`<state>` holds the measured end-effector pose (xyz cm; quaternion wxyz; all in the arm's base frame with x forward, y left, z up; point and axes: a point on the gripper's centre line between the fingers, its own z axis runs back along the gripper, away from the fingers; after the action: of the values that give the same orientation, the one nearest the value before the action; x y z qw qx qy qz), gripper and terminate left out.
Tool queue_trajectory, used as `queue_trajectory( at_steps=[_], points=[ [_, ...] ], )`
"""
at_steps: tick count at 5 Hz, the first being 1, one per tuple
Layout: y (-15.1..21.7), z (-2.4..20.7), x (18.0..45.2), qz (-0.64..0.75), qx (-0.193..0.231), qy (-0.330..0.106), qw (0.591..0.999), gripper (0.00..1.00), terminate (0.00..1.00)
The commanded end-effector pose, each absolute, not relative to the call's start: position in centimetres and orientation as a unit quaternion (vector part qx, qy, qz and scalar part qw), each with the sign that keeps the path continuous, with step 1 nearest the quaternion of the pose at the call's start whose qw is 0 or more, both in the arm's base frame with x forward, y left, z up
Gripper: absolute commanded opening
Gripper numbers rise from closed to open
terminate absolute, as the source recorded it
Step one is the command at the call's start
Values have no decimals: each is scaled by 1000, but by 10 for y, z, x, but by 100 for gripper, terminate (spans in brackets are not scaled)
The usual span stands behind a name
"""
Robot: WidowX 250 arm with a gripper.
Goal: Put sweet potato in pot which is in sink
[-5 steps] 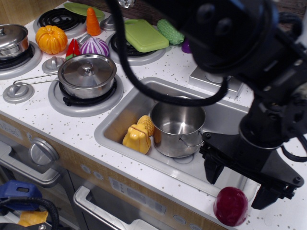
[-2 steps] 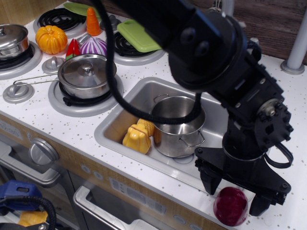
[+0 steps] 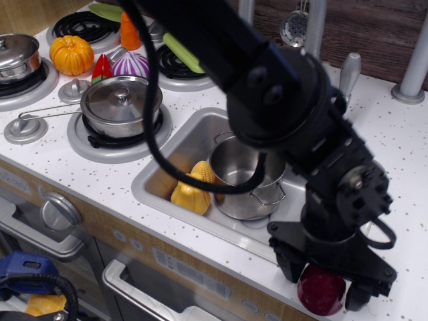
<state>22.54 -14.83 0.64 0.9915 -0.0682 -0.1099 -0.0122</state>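
Observation:
The dark red sweet potato (image 3: pixel 321 292) lies on the speckled counter at the front right, just past the sink's corner. My black gripper (image 3: pixel 322 275) is lowered over it, open, with one finger on its left and one on its right; I cannot tell if the fingers touch it. The steel pot (image 3: pixel 246 175) with wire loop handles stands upright in the grey sink (image 3: pixel 160 175), partly hidden by my arm. It looks empty.
A yellow pepper (image 3: pixel 189 195) and a corn cob (image 3: pixel 203 172) lie in the sink left of the pot. A lidded steel pan (image 3: pixel 121 103) sits on the front burner. A striped onion (image 3: pixel 131 65), a pumpkin (image 3: pixel 71 55) and a carrot (image 3: pixel 129 32) lie farther back left.
My arm has swung left and down, so the open gripper has dropped from above and beside the sweet potato to straddling it. The sweet potato and pot have not moved.

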Motion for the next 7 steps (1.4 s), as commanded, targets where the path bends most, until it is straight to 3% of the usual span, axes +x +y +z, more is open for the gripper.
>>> queue_trajectory(
  at_steps=[1, 3, 4, 5, 7],
  points=[
    [-148, 7, 231, -5, -69, -128, 989, 0, 0],
    [-133, 53, 243, -38, 1, -135, 990, 0, 0],
    [-111, 74, 268, -65, 41, -140, 987, 0, 0],
    [-83, 78, 300, -96, 55, -156, 982, 0, 0],
    [-40, 61, 347, -149, 69, -202, 965, 0, 0]
  ],
)
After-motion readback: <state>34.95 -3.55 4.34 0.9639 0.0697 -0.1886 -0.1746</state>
